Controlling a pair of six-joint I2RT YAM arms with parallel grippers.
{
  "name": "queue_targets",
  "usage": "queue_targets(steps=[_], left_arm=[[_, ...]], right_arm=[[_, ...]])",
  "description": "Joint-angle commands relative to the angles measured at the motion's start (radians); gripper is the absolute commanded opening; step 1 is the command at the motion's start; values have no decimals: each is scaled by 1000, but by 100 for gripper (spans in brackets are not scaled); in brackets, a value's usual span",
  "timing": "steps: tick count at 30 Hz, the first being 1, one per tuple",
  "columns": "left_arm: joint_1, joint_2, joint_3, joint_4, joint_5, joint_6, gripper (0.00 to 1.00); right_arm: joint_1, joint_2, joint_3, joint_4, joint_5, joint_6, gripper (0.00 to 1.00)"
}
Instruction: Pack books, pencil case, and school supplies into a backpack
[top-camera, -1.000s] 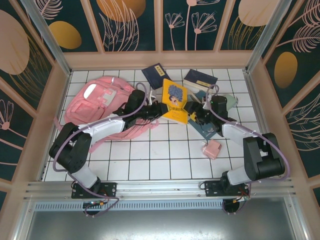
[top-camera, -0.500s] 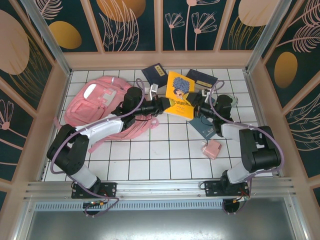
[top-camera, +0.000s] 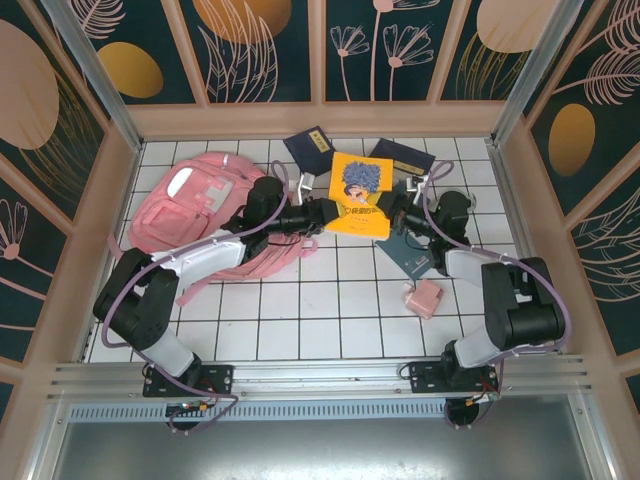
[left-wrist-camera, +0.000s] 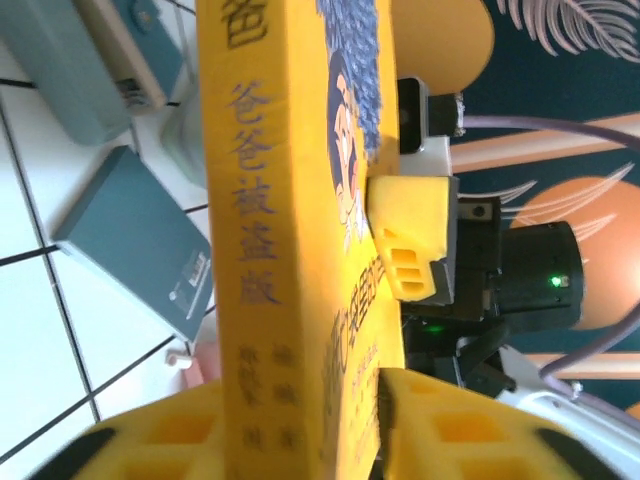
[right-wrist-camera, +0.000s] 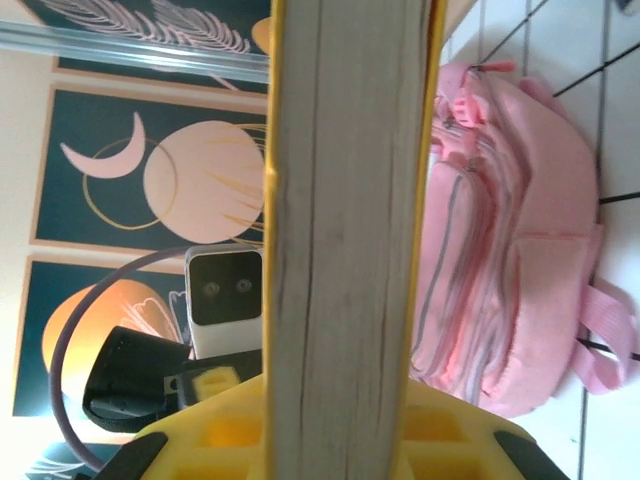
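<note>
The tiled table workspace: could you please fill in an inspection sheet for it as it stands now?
Surface: white tiled table, no spills seen.
Job's things: thin yellow book with blue cover drawing between both grippers; two dark navy books at the back edge; large pink fabric backpack at left; flat teal pad and small pink block at right.
Clutter: nothing seen.
Grippers: right gripper shut on the yellow book's edge; left gripper has the book between its fingers, grip unclear.
Cables: purple cables run along both arms.
Surroundings: dark floral wall panels; metal rail in front.
</note>
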Motion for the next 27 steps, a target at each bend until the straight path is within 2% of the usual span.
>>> queue_targets(steps=[1,4,7,11,15,17,19,27], left_arm=[[34,-27,70,-181,-47,162,47],[56,-41,87,-332,-129,258,51],[96,-56,105,-495,-259,341,53],[140,-83,144,-713,-508,466,54],[144,-82,196,-882,-753,585,56],[144,-64,207,-932,-813,639,55],[144,-50,204,-950,-831,681,55],[145,22,196,-956,-749,788,57]], right_arm=[[-21,-65,11,-152,33,-140,0],[-15,-92,23,-268,69,-214,0],[-6,-110,30,-349,96,-267,0],[13,-125,21,-376,112,-289,0],[31,-126,22,-407,128,-312,0],[40,-124,25,-412,132,-316,0],[45,-120,30,-416,135,-319,0],[76,-92,49,-416,140,-322,0]])
